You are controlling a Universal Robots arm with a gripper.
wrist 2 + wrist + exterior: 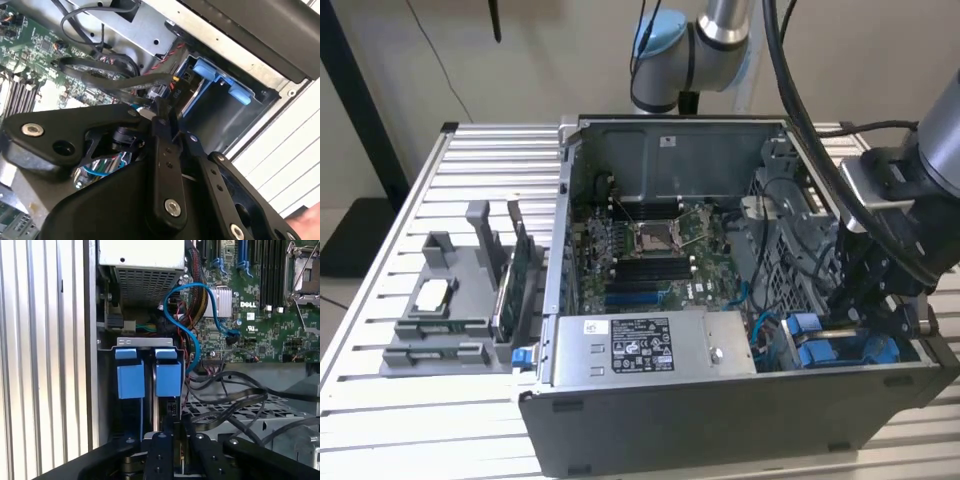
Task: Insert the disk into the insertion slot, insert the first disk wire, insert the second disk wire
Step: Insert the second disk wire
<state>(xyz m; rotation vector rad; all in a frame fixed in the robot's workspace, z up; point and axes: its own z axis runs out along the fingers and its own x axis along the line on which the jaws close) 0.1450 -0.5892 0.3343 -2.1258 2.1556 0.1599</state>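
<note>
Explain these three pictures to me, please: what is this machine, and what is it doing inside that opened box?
The box is a desktop computer case lying open on a ribbed metal table. A robot arm reaches over it. The exterior view is taken from a camera off the arm. Both wrist views come from cameras riding near the arm's end, so the black gripper looms large in them.

The gripper is down in the corner of the case, at the grey metal drive cage, where two blue carriers sit side by side. Its fingers are closed on a dark cable connector next to the cage. Beside it lie the green motherboard and a blue cable. A grey parts holder stands on the table.
</note>
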